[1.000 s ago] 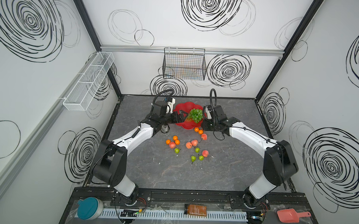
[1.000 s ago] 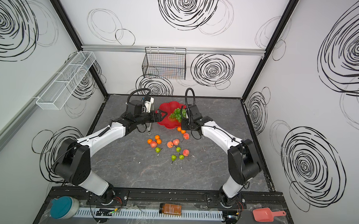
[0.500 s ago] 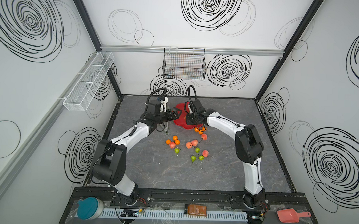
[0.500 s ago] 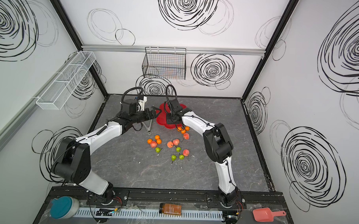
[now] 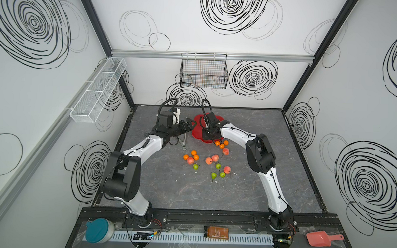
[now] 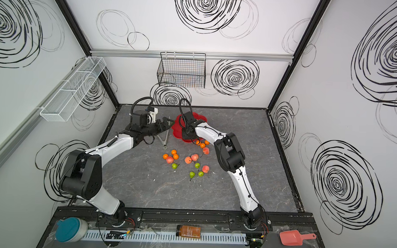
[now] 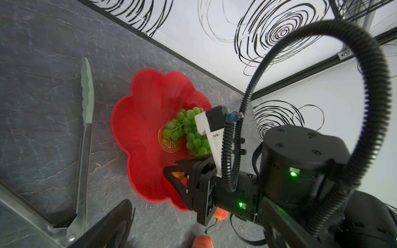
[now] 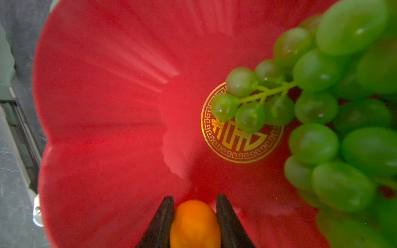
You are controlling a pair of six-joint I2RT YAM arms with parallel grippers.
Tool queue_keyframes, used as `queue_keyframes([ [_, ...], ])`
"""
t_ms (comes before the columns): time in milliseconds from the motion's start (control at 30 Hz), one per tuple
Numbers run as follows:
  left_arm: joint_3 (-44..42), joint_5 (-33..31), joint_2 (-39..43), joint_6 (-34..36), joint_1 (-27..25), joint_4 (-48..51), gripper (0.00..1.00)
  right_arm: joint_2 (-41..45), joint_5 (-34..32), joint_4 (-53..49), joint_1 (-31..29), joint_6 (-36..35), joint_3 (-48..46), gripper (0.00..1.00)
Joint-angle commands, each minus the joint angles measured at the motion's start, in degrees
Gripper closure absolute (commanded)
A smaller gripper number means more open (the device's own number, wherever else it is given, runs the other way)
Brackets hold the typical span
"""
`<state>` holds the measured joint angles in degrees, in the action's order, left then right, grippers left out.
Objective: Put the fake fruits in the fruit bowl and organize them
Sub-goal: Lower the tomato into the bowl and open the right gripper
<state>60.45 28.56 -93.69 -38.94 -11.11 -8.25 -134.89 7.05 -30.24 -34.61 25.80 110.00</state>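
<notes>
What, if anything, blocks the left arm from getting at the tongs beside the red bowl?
Probably nothing, so likely yes: the tongs lie in the open close by the open left pincer, apart from the red bowl, where the right pincer holds a tangerine.

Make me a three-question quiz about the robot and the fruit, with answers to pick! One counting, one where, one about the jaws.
1. Green pears on the table: A two, B seven, C four.
2. The right gripper's jaws are: A open, empty, B shut on a tangerine, C shut on a pear.
3. The grapes lie: A in the red bowl, B on the table, C in the jaws.
Answers: C, four show in both top views; B, orange fruit sits between them; A, they cover part of its gold mark.
</notes>
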Motion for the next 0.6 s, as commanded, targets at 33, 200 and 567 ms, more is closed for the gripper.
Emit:
queue_keyframes([
  [33, 0.51, 2.47, -1.49, -1.41, 0.05, -2.94, 0.04, -0.81, -1.34, -2.57, -0.11, 0.13, 2.56, 0.72],
  [200, 1.16, 1.36, -1.74, -0.20, -0.30, -1.27, 0.04, -0.12, -1.07, -2.45, -0.11, 0.21, 2.81, 0.65],
  [567, 2.04, -1.81, 0.64, 2.80, -2.10, 0.99, 0.04, 6.82, -1.82, -3.86, 0.07, -0.57, 2.34, 0.47],
])
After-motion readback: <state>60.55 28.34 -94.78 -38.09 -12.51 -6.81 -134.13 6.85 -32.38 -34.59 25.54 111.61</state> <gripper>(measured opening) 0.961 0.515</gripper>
